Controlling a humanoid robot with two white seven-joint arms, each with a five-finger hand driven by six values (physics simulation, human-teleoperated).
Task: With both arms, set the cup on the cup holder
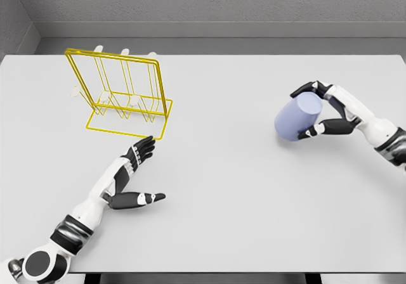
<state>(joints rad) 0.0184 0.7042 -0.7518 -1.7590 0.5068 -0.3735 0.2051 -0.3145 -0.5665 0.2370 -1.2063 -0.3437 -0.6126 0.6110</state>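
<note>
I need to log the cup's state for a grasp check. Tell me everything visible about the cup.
The cup is a plain pale lavender-blue cylinder with a matte, plastic-like look and no handle showing. It is tilted, its flat end toward the upper right, on the right side of the white table. The right hand grips it, dark fingers curling over the top and thumb under the lower edge. It is far from the yellow wire cup holder.

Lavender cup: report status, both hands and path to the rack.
Right robot hand shut on lavender plastic cup, tilted. Left robot hand open, fingertips near yellow wire cup holder. White table bare between cup and holder.
</note>
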